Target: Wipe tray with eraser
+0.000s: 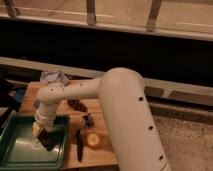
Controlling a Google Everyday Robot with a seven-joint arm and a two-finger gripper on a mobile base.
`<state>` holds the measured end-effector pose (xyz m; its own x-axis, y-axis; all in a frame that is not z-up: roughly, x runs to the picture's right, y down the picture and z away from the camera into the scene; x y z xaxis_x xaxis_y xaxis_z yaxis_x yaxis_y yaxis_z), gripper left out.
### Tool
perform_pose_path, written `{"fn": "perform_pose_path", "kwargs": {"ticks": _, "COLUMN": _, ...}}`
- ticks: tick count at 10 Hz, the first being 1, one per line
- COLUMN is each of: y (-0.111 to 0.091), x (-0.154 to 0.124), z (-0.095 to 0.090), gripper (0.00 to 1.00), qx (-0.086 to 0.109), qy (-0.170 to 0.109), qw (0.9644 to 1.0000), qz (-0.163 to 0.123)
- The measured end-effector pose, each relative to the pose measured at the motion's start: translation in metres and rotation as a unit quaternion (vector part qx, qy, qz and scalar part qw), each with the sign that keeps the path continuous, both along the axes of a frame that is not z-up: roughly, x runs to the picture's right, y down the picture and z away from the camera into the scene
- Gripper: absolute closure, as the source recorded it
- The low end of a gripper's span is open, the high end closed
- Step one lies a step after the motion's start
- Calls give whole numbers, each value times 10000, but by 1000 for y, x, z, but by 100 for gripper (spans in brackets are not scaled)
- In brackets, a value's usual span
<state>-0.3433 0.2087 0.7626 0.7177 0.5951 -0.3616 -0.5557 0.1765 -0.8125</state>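
Note:
The green tray lies at the lower left on a wooden table. My gripper reaches down into the tray's right half from the white arm. It is shut on the eraser, a small dark block at its tip. The eraser rests on or just above the tray's glossy bottom, near the right rim. The gripper hides the eraser's top.
A black-handled knife and a yellow-orange fruit lie on the wooden table just right of the tray. A dark reddish item, a small object and a blue-white cloth lie farther back. A dark wall runs behind.

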Motion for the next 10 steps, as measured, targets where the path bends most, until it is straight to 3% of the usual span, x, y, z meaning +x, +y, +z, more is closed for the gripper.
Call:
{"fn": "perform_pose_path", "kwargs": {"ticks": 3, "y": -2, "x": -43, "z": 1, "gripper": 100, "qx": 60, "qy": -377, "qw": 9989, "qz": -290}}
{"fn": "perform_pose_path", "kwargs": {"ticks": 5, "y": 11, "x": -68, "z": 3, "gripper": 100, "qx": -55, "qy": -439, "qw": 9980, "qz": -458}}
{"fn": "perform_pose_path", "kwargs": {"ticks": 8, "y": 25, "x": -59, "z": 3, "gripper": 100, "qx": -226, "qy": -251, "qw": 9980, "qz": -540}}
{"fn": "perform_pose_path", "kwargs": {"ticks": 10, "y": 38, "x": -24, "z": -5, "gripper": 100, "qx": -347, "qy": 36, "qw": 9982, "qz": -490}}
